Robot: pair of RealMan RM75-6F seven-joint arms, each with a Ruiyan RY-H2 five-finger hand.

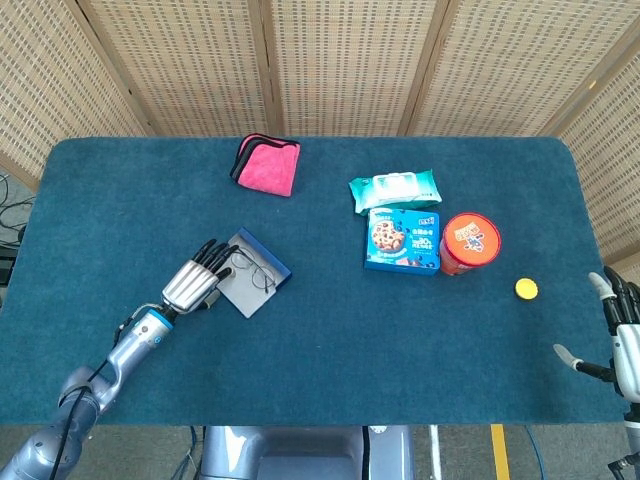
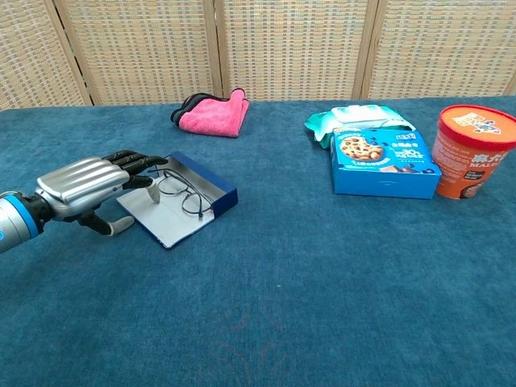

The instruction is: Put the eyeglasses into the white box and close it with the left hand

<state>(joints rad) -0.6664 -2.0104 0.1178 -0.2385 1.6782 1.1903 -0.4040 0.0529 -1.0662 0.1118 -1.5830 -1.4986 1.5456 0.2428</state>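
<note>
The box [image 1: 273, 263] lies open left of the table's middle, a shallow blue-walled tray [image 2: 219, 193] with a pale flap [image 2: 165, 224] spread flat toward me. Thin-framed eyeglasses [image 1: 254, 270] [image 2: 185, 195] lie across the tray and the flap. My left hand [image 1: 194, 279] [image 2: 84, 186] hovers low at the box's left side, fingers stretched out together over the flap's corner, dark fingertips [image 2: 139, 159] just short of the glasses. It holds nothing that I can see. My right hand [image 1: 620, 345] hangs at the table's right edge, fingers apart and empty, seen only in the head view.
A pink cloth [image 1: 267, 164] [image 2: 213, 113] lies at the back. To the right sit a wipes pack [image 1: 395, 188], a blue cookie box [image 1: 403, 241] [image 2: 384, 161], a red tub [image 1: 470, 243] [image 2: 474, 150] and a small yellow disc [image 1: 526, 289].
</note>
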